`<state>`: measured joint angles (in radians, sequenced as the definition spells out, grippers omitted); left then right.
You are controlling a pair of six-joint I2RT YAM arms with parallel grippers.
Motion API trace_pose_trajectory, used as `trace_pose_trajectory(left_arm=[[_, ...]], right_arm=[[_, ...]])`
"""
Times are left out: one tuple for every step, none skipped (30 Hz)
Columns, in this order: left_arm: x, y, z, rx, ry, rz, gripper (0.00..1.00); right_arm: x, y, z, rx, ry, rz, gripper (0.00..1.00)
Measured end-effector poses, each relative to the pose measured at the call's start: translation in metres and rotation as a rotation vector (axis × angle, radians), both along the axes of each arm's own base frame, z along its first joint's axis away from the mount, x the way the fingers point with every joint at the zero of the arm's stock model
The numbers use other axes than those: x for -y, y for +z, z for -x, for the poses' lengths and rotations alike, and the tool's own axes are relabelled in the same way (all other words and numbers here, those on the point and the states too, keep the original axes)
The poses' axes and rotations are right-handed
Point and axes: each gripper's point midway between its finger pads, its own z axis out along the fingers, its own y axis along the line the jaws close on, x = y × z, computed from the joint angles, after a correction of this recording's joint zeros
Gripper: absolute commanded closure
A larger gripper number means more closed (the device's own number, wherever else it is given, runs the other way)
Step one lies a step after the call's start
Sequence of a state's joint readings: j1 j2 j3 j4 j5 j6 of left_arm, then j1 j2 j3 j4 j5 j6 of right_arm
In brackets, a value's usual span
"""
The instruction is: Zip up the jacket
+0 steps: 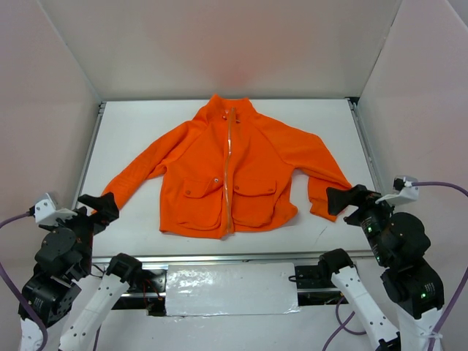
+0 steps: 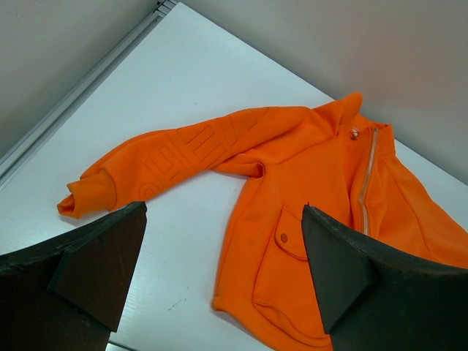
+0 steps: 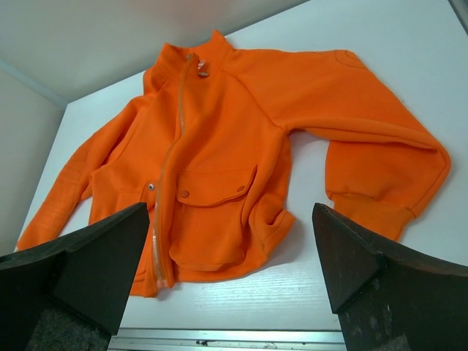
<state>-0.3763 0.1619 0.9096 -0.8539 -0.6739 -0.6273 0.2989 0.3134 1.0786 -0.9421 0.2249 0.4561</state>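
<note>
The jacket [image 1: 230,172] lies front up in the middle of the surface [image 1: 146,124], collar at the far side, sleeves spread left and right. The left gripper [image 2: 224,207] hangs at near left, jaws wide apart. The right gripper [image 3: 231,206] hangs at near right, also spread and holding nothing.

The jacket [image 1: 248,164] is a solid bright orange across collar, sleeves and flapped pockets. The only breaks are the pale, whitish zipper [image 1: 229,168] down its front, small duller orange-brown snaps [image 3: 184,194] on the pocket flaps and tone-on-tone embossed lettering [image 2: 194,150] along one sleeve. The table [image 1: 146,124] is plain white with a silver-grey rail [image 1: 91,146], the walls [image 1: 219,44] are pale grey, and the left gripper [image 2: 224,208] and right gripper [image 3: 231,207] are matt black on black-and-white arms [image 1: 95,307] with purple cables [image 1: 442,184].
</note>
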Motion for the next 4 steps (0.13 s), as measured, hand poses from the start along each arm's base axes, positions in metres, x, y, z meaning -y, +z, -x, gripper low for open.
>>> trace_pose_trajectory(left_arm=[[0.0000, 0.0002, -0.0001, 0.001, 0.000, 0.000, 0.01], [0.0000, 0.0004, 0.0000, 0.002, 0.000, 0.001, 0.01], [0.0000, 0.0005, 0.0002, 0.003, 0.000, 0.002, 0.01], [-0.0001, 0.0007, 0.0004, 0.005, 0.000, 0.002, 0.01]], right_arm=[[-0.0005, -0.0015, -0.0005, -0.004, 0.001, 0.000, 0.00], [-0.0008, -0.0031, -0.0008, -0.009, 0.003, 0.001, 0.00], [-0.0011, -0.0037, -0.0009, -0.011, 0.004, 0.002, 0.00], [-0.0013, -0.0037, -0.0011, -0.011, 0.005, 0.001, 0.00]])
